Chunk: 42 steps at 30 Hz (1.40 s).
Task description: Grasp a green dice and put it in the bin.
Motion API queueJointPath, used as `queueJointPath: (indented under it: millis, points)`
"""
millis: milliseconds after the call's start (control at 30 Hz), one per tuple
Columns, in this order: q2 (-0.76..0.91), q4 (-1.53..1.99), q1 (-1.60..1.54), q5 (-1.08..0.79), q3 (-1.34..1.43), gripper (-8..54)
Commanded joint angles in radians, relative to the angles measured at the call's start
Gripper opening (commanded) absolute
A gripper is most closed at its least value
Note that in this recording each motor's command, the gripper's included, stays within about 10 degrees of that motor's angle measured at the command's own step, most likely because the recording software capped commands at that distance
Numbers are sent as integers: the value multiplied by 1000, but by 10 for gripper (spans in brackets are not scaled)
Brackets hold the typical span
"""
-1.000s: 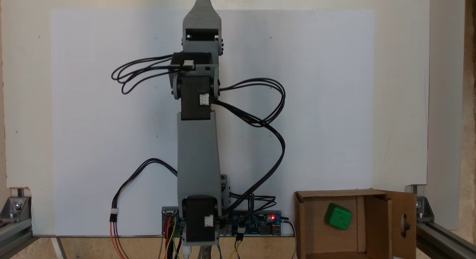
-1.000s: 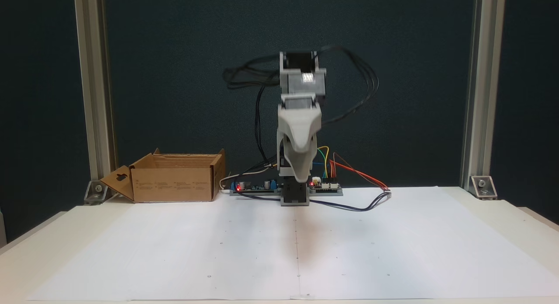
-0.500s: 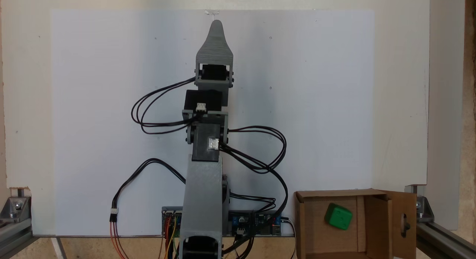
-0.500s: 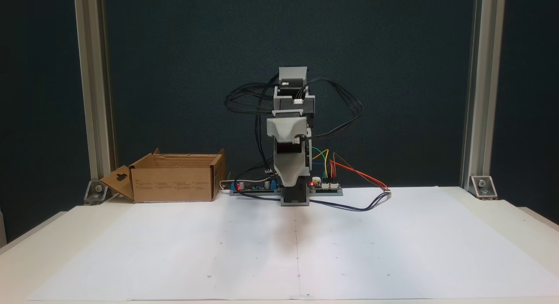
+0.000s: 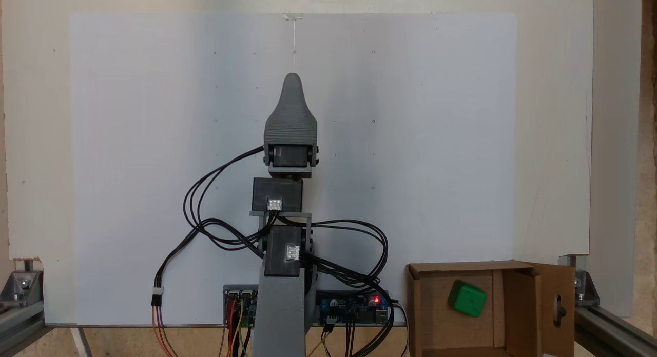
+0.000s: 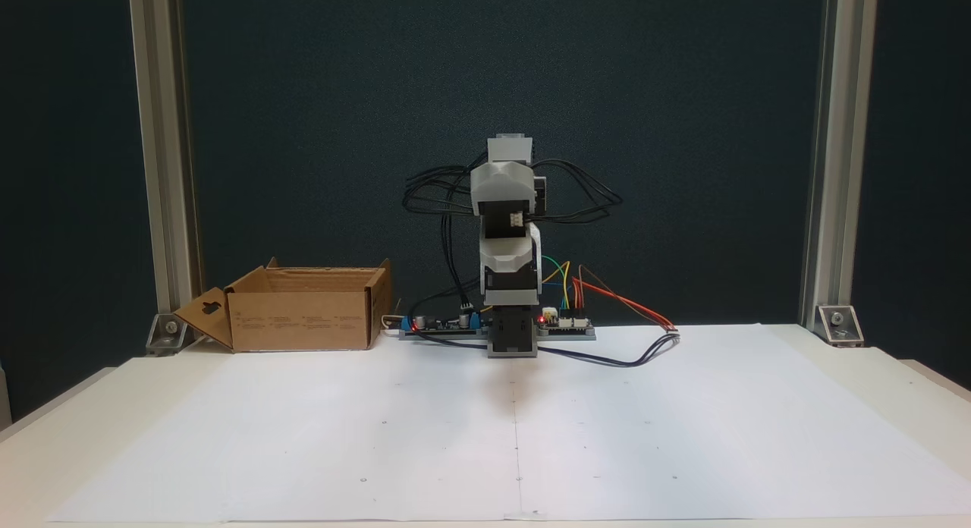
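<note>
The green dice (image 5: pixel 467 298) lies inside the bin (image 5: pixel 430 316), a brown cardboard box at the lower right of the top-down fixed view, with a flap that has an oval cut-out. In the front fixed view the bin (image 6: pixel 303 315) stands at the back left and its walls hide the dice. My grey gripper (image 5: pixel 292 81) sits over the middle of the white sheet, far left of the bin, with nothing in it. Its jaws overlap, so only one tip shows. From the front the arm is folded over its base and the gripper (image 6: pixel 510 279) faces the camera.
A white paper sheet (image 5: pixel 128 141) covers the table. Circuit boards (image 6: pixel 565 327) with red lights and loose black and coloured wires (image 6: pixel 622 308) lie beside the arm's base. Aluminium posts (image 6: pixel 827 156) stand at the back corners.
The arm has folded back toward its base; the gripper tip has drawn in from the sheet's far edge to its middle and risen slightly. The dice stays in the bin.
</note>
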Motion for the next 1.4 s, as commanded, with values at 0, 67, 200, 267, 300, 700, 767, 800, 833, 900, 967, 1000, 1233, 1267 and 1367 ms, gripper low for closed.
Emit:
queueJointPath:
  millis: [0, 67, 200, 267, 300, 700, 767, 800, 833, 900, 967, 1000, 1233, 1267, 1367]
  points:
    - [84, -60, -25, 43, 2, 434]
    - [107, -84, -31, 43, 37, 435]
    - [112, -209, -29, 38, 132, 434]
    - [112, -261, -28, 37, 186, 435]
    - [112, -285, -26, 37, 210, 435]
    - [112, -525, -11, 29, 434, 436]
    - [112, -572, -9, 29, 466, 435]
    - [112, -589, -9, 29, 482, 436]
    - [112, -614, -9, 29, 495, 435]
    - [112, -634, -11, 29, 520, 435]
    - [112, -672, -12, 29, 546, 435]
    - [112, -680, -12, 29, 554, 435]
    - [112, -841, -8, 9, 627, 434]
    - [112, -845, -8, 9, 635, 434]
    - [110, -842, -8, 11, 634, 442]
